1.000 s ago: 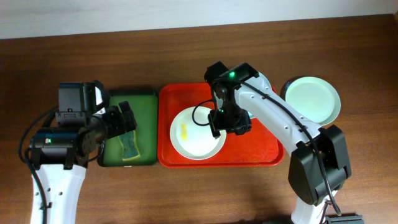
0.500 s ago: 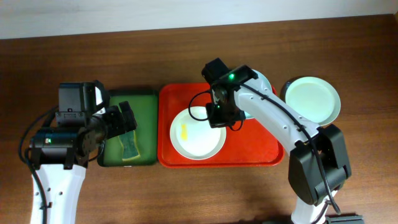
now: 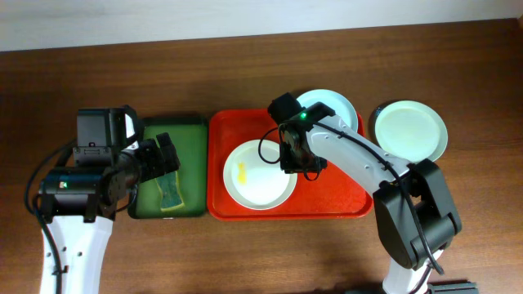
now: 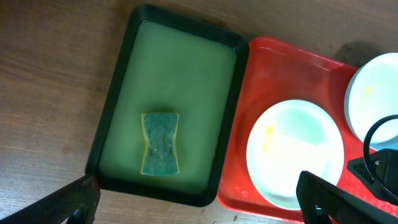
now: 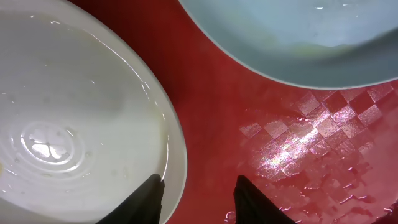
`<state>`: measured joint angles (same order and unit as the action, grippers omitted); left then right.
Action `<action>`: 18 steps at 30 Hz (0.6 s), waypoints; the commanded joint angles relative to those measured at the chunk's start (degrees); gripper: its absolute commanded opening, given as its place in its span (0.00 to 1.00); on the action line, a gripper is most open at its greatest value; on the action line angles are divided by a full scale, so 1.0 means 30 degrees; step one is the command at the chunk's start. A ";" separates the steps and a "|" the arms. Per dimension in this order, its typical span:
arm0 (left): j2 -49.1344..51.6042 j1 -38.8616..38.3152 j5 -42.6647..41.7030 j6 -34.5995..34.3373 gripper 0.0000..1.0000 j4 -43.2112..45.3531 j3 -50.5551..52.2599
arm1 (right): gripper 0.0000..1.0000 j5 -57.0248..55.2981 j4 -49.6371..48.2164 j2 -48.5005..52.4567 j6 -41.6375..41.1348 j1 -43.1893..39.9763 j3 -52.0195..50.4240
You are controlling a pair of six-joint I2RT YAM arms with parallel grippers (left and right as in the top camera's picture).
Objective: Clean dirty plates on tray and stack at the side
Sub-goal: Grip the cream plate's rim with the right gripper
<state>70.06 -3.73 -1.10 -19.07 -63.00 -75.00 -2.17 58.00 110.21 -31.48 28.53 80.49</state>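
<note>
The right claw (image 5: 200,191) stands with its jaws part-way apart, astride the right-hand rim of the white plate (image 5: 74,124). One finger is over the plate, the other over the red tray (image 5: 217,106), and it is clamped on nothing. Over the last second it has come down to that rim, yet the plate lies where it was, in the tray's left half, its yellow smear (image 3: 243,171) uncleaned. I judge that no grip has taken, so I must close again. A second plate (image 3: 331,104) sits at the tray's far corner, and a third plate (image 3: 410,131) rests off the tray. My left claw (image 4: 205,199) hangs wide open above the sponge (image 4: 160,143).
</note>
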 commanded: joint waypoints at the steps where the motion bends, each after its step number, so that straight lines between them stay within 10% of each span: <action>1: -0.0219 -0.0044 -0.0146 0.0087 0.99 0.0036 -0.0138 | 0.39 -0.0583 -0.0146 -0.0080 -0.0109 0.0095 -0.0153; 18: -0.0219 -0.0044 -0.0146 0.0087 0.99 0.0029 -0.0138 | 0.38 -0.0328 -0.3672 -0.0080 -0.0182 0.0109 -0.2623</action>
<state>70.06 -3.73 -1.10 -19.07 -62.96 -75.00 -2.57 49.08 110.19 -31.53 28.53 74.91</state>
